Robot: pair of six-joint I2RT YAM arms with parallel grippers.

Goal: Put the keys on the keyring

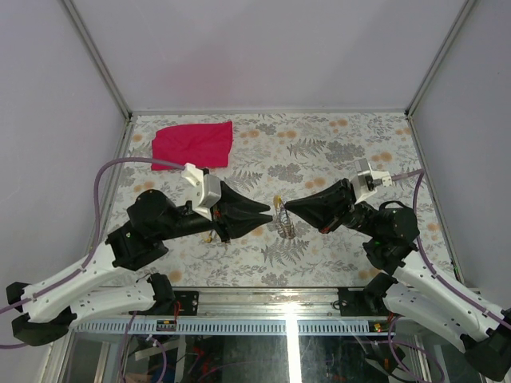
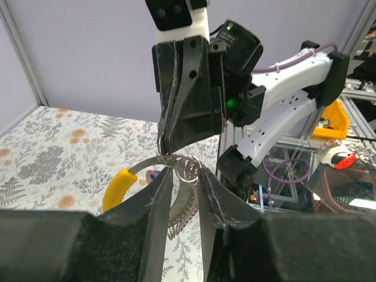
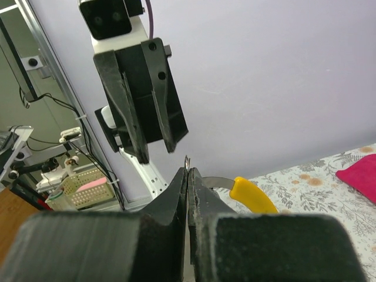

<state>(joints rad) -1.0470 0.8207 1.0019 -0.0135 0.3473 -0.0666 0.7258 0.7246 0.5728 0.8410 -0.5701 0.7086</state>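
My right gripper [image 1: 286, 206] [image 3: 188, 171] is shut on the thin metal keyring [image 2: 187, 166], held above the table's middle. The ring's edge pokes out above its tips in the right wrist view [image 3: 187, 160]. The silvery chain [image 1: 287, 228] [image 2: 185, 211] hangs down from the ring. A yellow-headed key [image 1: 277, 199] [image 2: 119, 188] [image 3: 252, 194] sticks out sideways, its blade reaching the ring. My left gripper [image 1: 271, 214] [image 2: 185, 174] faces the right one tip to tip, jaws apart, with the ring just beyond its fingertips [image 2: 164, 182]. Red and blue key heads [image 2: 154, 174] lie on the table below.
A red cloth [image 1: 193, 144] [image 3: 358, 176] lies at the far left of the floral table [image 1: 335, 152]. A small key-like object [image 1: 209, 236] lies beside the left arm. Grey walls stand round the table on three sides.
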